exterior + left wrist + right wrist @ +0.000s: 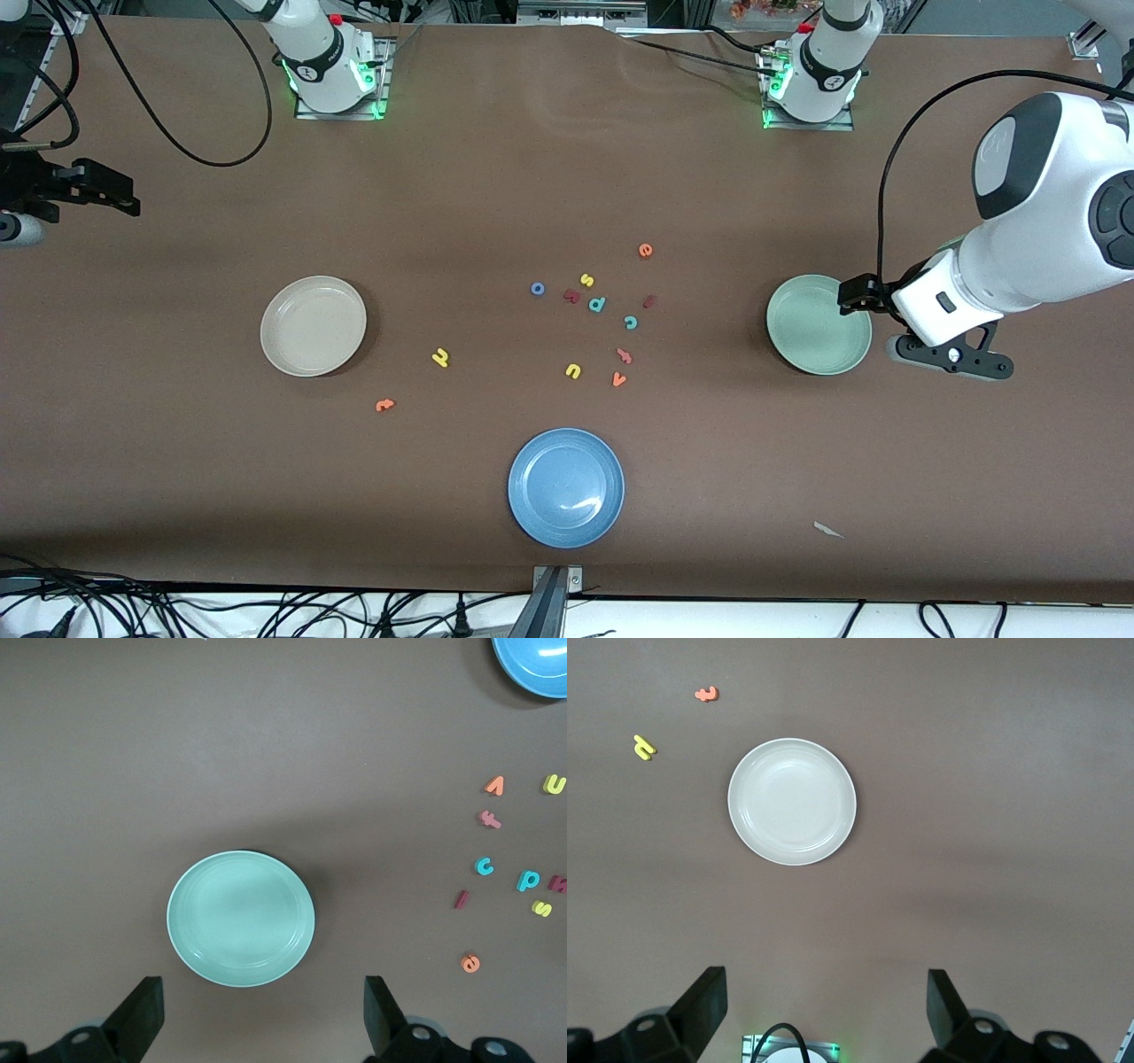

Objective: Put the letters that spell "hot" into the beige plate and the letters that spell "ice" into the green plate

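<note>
The beige plate (313, 325) (792, 801) lies toward the right arm's end of the table, the green plate (819, 324) (240, 918) toward the left arm's end; both hold nothing. Between them lie the yellow h (440, 357) (644, 747), blue o (537, 289), orange t (384, 405) (706, 695), maroon i (649, 301) (461, 898), teal c (630, 322) (485, 866) and orange e (645, 251) (470, 963). My left gripper (858, 294) (262, 988) hangs high beside the green plate, open and holding nothing. My right gripper (111, 197) (824, 979) waits open at the table's edge.
A blue plate (566, 486) (532, 660) lies nearest the front camera, mid-table. Among the task letters lie a yellow s (586, 280), yellow u (572, 370), teal p (597, 304), orange v (618, 379) and a dark red letter (571, 296). A paper scrap (828, 530) lies near the front edge.
</note>
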Robot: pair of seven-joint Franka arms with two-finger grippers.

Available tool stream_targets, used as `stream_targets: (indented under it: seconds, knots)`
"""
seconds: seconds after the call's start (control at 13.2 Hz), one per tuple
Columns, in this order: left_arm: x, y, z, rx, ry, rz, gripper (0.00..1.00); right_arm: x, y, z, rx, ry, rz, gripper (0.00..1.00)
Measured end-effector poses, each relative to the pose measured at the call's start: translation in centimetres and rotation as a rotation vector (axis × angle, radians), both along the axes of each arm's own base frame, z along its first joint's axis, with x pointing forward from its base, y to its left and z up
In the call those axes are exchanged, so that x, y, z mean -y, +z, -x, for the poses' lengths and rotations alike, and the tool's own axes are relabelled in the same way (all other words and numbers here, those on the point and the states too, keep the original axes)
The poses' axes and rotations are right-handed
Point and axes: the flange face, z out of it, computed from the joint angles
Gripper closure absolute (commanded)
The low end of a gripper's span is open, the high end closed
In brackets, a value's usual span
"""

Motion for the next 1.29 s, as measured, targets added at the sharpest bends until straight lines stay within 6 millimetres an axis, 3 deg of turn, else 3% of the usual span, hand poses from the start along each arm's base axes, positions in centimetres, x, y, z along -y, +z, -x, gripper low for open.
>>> stream_targets:
  seconds: [1.29]
  knots:
    - [0.0, -0.3, 0.1, -0.002, -0.007, -0.017, 0.01, -1.0, 0.0, -0.6, 0.021, 0.017, 0.027, 0.00]
